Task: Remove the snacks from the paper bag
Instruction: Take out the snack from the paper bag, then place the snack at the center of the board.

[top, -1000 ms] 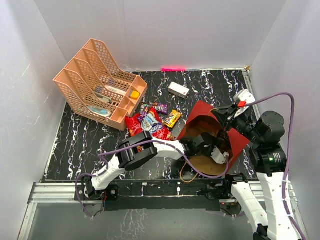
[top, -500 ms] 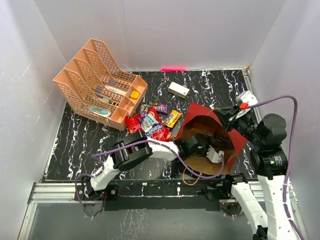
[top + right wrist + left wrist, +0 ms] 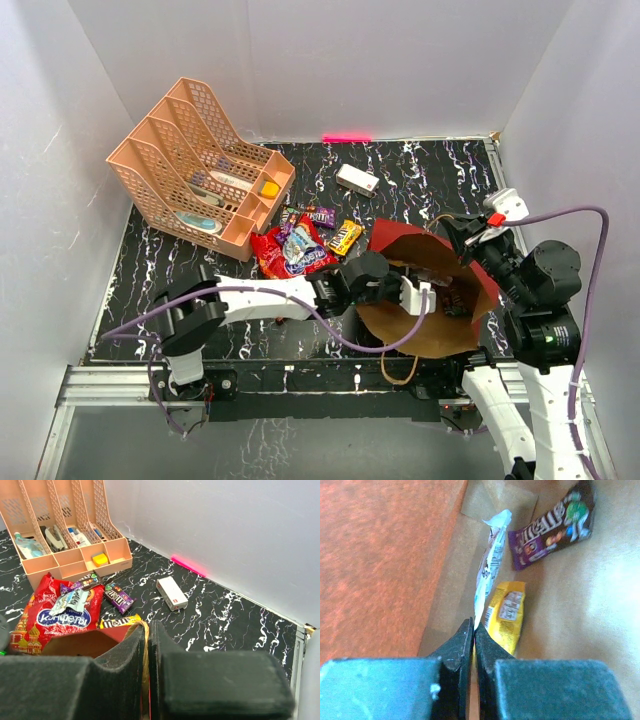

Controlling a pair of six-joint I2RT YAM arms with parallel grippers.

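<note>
Paper bag (image 3: 425,335) lies mouth-open by the near right corner of the bench (image 3: 180,290), the red chip bag (image 3: 295,255) already out at mid-bench. Inside it, the left claw (image 3: 474,626) pinches the white packet (image 3: 487,565) by its end, yellow packet (image 3: 507,612) just beside. Pressed together on the bag's cord handle, the right claw (image 3: 148,630) seemingly props the mouth open for that reach.

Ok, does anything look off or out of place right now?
Nothing damaged or spilled. The paper bag sags open, its handle pinched by the right pincer. The left pincer, inside the bag, has only the thin edge of a white packet, which looks like a marginal hold.
</note>
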